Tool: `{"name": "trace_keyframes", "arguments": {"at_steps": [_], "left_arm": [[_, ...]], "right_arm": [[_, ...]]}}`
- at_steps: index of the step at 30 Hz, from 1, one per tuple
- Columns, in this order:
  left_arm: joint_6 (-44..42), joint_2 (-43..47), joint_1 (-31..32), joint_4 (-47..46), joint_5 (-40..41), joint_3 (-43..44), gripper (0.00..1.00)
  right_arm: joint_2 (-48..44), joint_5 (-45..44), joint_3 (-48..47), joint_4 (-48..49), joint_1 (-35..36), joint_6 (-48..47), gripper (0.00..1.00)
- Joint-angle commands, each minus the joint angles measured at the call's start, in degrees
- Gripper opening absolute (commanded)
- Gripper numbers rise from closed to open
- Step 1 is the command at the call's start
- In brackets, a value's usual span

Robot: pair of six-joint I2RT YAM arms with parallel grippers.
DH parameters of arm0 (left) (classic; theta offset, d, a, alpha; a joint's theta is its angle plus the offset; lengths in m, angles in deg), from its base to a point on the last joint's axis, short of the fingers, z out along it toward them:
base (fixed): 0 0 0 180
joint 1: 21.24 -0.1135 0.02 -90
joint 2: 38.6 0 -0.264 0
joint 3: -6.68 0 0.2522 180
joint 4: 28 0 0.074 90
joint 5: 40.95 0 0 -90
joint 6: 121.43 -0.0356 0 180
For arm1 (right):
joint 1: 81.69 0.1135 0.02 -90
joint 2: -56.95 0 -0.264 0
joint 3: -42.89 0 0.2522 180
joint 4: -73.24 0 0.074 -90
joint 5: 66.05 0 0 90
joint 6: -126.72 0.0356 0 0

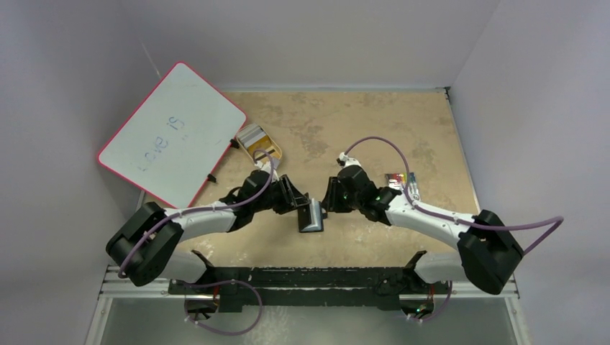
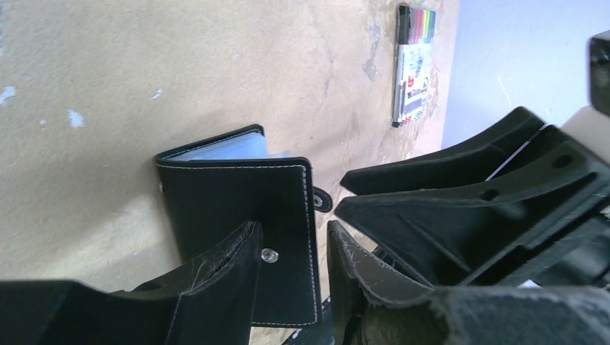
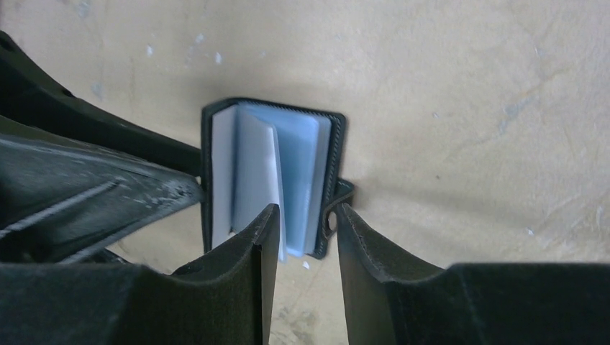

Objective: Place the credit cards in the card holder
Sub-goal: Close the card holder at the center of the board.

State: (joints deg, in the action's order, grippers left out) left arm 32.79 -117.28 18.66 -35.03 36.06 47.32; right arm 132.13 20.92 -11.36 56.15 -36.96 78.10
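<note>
Reading across from the holder as the fixed mark: well off to its upper left leans a whiteboard. Nearer on that same side sits a gold tin. I can make out cards there, and neither gripper carries one.

The left gripper is just beside the holder's left, jaws parted. Its wrist view looks at the outer face of the cover. In the right wrist view one of its fingers meets the holder's left cover, bracing rather than clasping.

The holder sits between the two grippers, spread open, with its pale blue leaves fanned toward the right gripper. That gripper is just beside the holder's right, jaws set astride the right cover and the snap tab. Whether they pinch it I cannot tell.

Well to the holder's right lies a marker pack.

Both grippers are about equally near. As I judge it, a card must enter from the fanned edge on the right gripper's side, so one arm would have to let go to fetch it.
</note>
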Motion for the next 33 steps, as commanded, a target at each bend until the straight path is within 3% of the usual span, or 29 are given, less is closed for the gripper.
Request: {"name": "trace_keyframes", "arguments": {"at_steps": [1, 9, 19, 24, 33], "left_arm": [[-3.15, -0.69, 1.07, 0.07, 0.19, 3.76, 0.38], [-5.65, -4.4, 1.3, 1.62, 1.12, 5.58, 0.33], [-9.64, -8.16, 2.63, 7.93, 3.06, 8.84, 0.16], [-11.92, -8.6, 3.68, 14.33, 4.54, 11.92, 0.15], [-9.66, -10.16, 6.19, 13.38, 4.98, 12.27, 0.13]], "right_arm": [[-3.52, -0.2, 2.62, 0.67, 0.08, 1.68, 0.37], [-5.33, -0.31, 3.65, -0.52, 0.06, 2.81, 0.37], [-6.65, 2.76, 7.01, 4.18, 0.04, 5.83, 0.35], [-5.67, 3.61, 7.36, 4.94, -1.54, 5.02, 0.34], [-7.98, 11.96, 10.62, 10.57, -6.95, 4.32, 0.28]]}}
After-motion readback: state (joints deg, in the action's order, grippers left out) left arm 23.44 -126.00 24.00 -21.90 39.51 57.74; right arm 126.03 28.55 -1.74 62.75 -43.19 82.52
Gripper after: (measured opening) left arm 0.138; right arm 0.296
